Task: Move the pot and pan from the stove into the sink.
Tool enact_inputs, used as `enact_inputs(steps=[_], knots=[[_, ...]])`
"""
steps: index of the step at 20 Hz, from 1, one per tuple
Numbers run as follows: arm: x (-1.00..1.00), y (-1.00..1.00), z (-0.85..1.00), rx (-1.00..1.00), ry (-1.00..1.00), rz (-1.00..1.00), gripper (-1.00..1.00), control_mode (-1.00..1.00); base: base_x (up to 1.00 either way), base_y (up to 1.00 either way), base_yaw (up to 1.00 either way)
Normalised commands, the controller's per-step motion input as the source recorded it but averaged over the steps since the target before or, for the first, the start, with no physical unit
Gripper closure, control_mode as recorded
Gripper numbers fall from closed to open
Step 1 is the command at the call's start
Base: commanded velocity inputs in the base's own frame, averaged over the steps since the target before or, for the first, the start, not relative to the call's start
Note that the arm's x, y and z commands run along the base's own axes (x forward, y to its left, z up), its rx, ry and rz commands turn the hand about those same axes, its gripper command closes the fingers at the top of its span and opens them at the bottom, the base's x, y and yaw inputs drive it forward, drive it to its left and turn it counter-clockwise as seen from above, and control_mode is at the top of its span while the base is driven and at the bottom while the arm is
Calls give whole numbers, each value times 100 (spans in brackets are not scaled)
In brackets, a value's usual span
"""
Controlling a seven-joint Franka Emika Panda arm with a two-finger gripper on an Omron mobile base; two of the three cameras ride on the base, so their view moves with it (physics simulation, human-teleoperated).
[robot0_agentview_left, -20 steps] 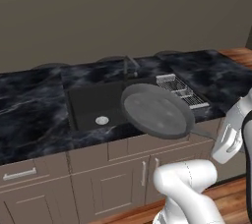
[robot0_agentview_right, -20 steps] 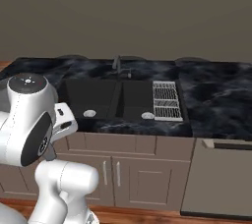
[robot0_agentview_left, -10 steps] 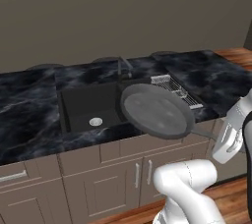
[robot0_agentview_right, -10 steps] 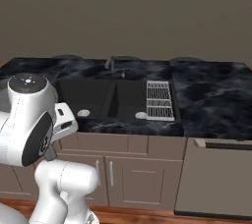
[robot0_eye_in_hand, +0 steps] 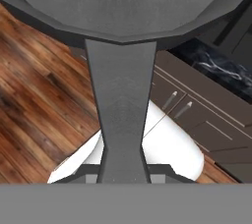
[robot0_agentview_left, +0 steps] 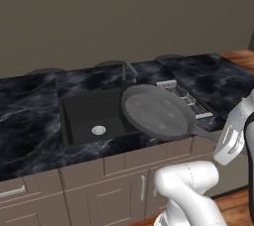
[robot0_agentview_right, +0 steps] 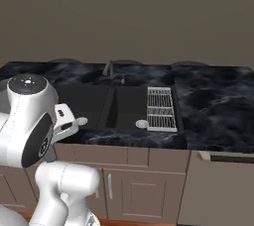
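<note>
The dark-grey pan (robot0_agentview_left: 158, 111) hangs tilted in the air over the right part of the sink (robot0_agentview_left: 84, 116) and the counter's front edge. Its long handle (robot0_agentview_left: 206, 132) runs right to my gripper (robot0_agentview_left: 218, 137), which is shut on it. In the hand view the handle (robot0_eye_in_hand: 120, 110) rises from between my gripper (robot0_eye_in_hand: 124, 171) up to the pan's body (robot0_eye_in_hand: 123, 2). The right base view shows the dark sink (robot0_agentview_right: 99, 103) recessed in the black marbled counter. The pot and the stove are out of view.
A wire dish rack (robot0_agentview_left: 186, 98) (robot0_agentview_right: 161, 108) lies at the sink's right side, and a dark faucet (robot0_agentview_left: 128, 71) (robot0_agentview_right: 107, 67) stands behind the basin. Grey cabinet fronts (robot0_agentview_right: 134, 185) run below the counter. Wood floor (robot0_eye_in_hand: 39, 95) lies under the hand.
The whole scene has shifted a little left and down in both base views, so the base has moved. The pan stays held in the same place relative to the arm.
</note>
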Motion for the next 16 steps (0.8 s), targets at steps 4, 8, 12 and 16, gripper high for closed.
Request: enact_inputs(steps=[4, 8, 12, 16], knots=[[0, 0, 0, 0, 0, 0, 100, 100, 42, -6, 0], [0, 0, 0, 0, 0, 0, 100, 100, 42, 0, 0], [0, 0, 0, 0, 0, 0, 100, 100, 43, 0, 0], [0, 0, 0, 0, 0, 0, 100, 100, 48, 0, 0]])
